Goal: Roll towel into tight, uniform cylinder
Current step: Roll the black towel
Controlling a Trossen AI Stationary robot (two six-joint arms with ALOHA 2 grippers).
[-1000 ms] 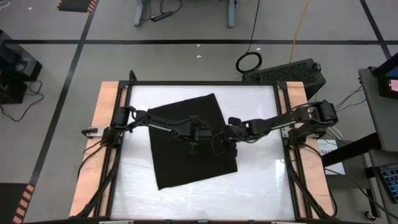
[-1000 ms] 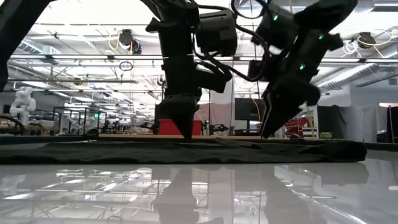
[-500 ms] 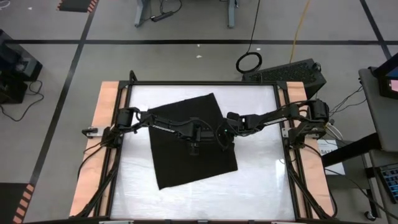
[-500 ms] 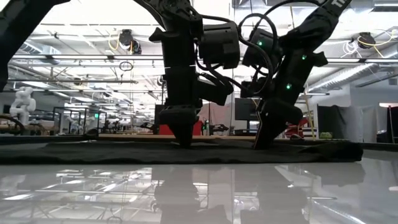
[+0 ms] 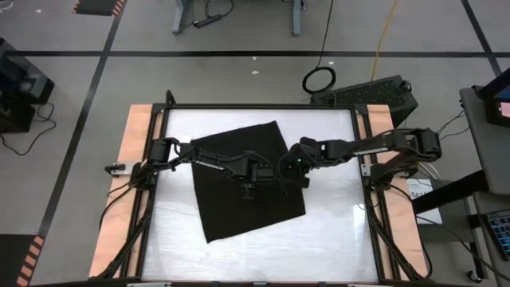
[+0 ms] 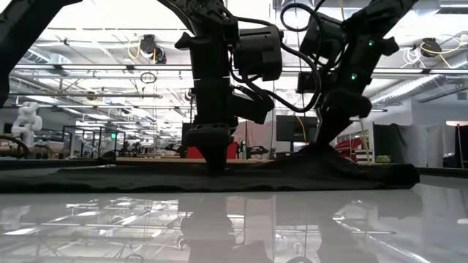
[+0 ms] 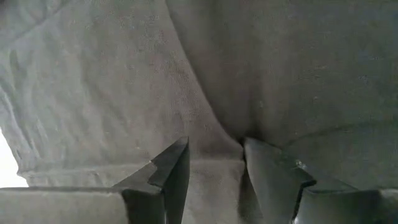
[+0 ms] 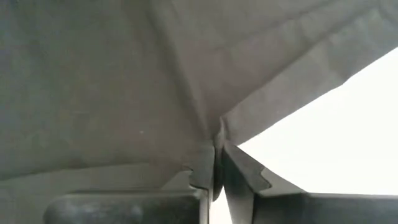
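Observation:
The black towel (image 5: 247, 214) lies spread on the white table (image 5: 335, 231), turned a little askew. My left gripper (image 5: 249, 189) stands over the towel's middle, pointing down and open, its tips on the cloth (image 7: 214, 163). My right gripper (image 5: 290, 175) is at the towel's right edge, shut on the cloth. There the towel rises into a small peak (image 6: 316, 155), while the rest lies flat (image 6: 110, 179). No white tag shows. My left gripper sets its two open fingertips (image 7: 173, 167) down on the towel's middle from above. A low crease of cloth (image 7: 231, 138) runs up between them. The towel lies flat on the table under them. My right gripper pinches a fold of the towel (image 8: 217, 132) next to its right edge between its two shut fingers, coming from above. The cloth is drawn up into a peak at the fingers, with taut creases fanning out. The rest stays on the table.
Wooden side rails (image 5: 139, 159) and a dark frame border the table. Bare white table lies to the right of the towel (image 8: 348, 137) and toward the near edge (image 5: 263, 259). A black box (image 5: 374, 92) stands beyond the far right corner.
My right gripper has come down onto the towel near its right edge, shut on a fold and risen slightly, pulling the cloth into a peak. The towel's right end has drawn in a little. My left gripper has come down onto the towel.

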